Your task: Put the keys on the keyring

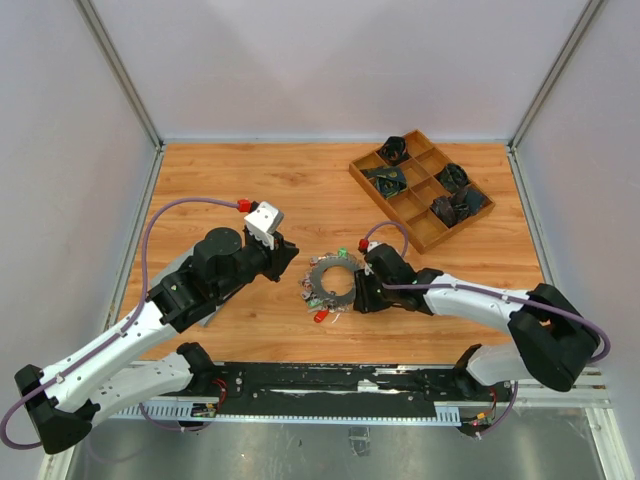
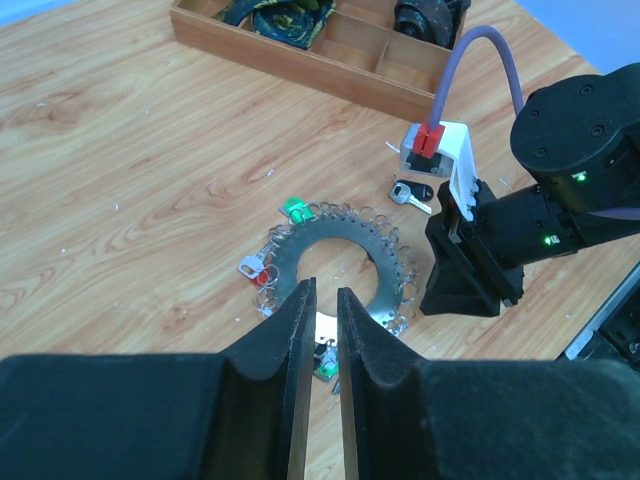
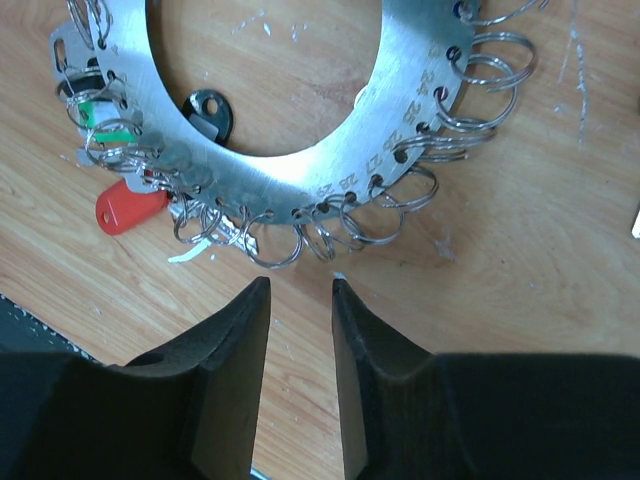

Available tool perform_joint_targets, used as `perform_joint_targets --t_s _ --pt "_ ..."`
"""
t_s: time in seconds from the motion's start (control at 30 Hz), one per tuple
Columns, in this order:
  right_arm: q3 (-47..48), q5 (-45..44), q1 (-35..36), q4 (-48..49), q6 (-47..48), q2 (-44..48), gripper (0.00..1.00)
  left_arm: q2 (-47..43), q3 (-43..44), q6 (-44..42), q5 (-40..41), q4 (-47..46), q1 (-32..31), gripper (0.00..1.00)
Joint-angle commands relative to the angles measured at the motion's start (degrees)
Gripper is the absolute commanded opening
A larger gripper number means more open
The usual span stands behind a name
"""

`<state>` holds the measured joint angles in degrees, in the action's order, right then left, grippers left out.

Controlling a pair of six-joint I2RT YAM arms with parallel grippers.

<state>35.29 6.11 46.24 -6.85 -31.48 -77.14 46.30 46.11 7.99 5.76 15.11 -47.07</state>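
Note:
The keyring (image 1: 322,272) is a flat silver ring plate lying at the table's centre, edged with small split rings. Keys with a red tag (image 3: 130,208) and a green tag (image 3: 105,115) hang on the keyring (image 3: 270,180). A black-headed key (image 3: 212,112) lies inside its hole. Another black-headed key (image 2: 412,193) lies loose beyond the keyring (image 2: 380,270). My left gripper (image 1: 290,257) hovers just left of the ring, its fingers (image 2: 290,340) a narrow gap apart with nothing between them. My right gripper (image 3: 300,290) stands open and empty at the ring's right edge, just off the split rings.
A wooden compartment tray (image 1: 386,207) with dark bundles stands at the back right. In the left wrist view the right arm's black wrist (image 2: 470,260) sits close beside the ring, under its purple cable (image 2: 480,40). A silver object (image 3: 636,220) shows at the right wrist view's right edge.

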Motion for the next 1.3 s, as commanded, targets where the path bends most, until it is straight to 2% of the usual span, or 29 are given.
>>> perform_joint_targets --t_s 0.0,0.2,0.67,0.73,1.03,1.27 --pt "-0.93 -0.59 -1.44 3.93 -3.15 -0.92 0.31 0.17 0.38 -0.16 0.18 -2.27 -0.22 0.2" --pt "-1.13 0.22 -2.28 5.93 -3.52 -2.18 0.28 0.71 0.57 -0.51 0.48 -2.33 -0.22 0.2" --pt "-0.35 0.31 -2.83 5.97 -2.28 -4.48 0.29 0.52 0.58 -0.52 0.66 -2.1 -0.22 0.2" --pt "-0.18 0.24 -3.01 6.01 -2.04 -4.66 0.26 0.61 0.65 -0.52 0.6 -2.11 -0.22 0.21" --pt "-1.45 0.31 -3.16 8.24 1.09 -1.3 0.02 0.42 0.65 -0.52 0.83 -1.93 -0.22 0.21" --pt "-1.09 -0.09 -3.14 4.62 11.5 9.69 0.0 0.53 0.73 -0.55 -0.38 -3.27 -0.22 0.21"
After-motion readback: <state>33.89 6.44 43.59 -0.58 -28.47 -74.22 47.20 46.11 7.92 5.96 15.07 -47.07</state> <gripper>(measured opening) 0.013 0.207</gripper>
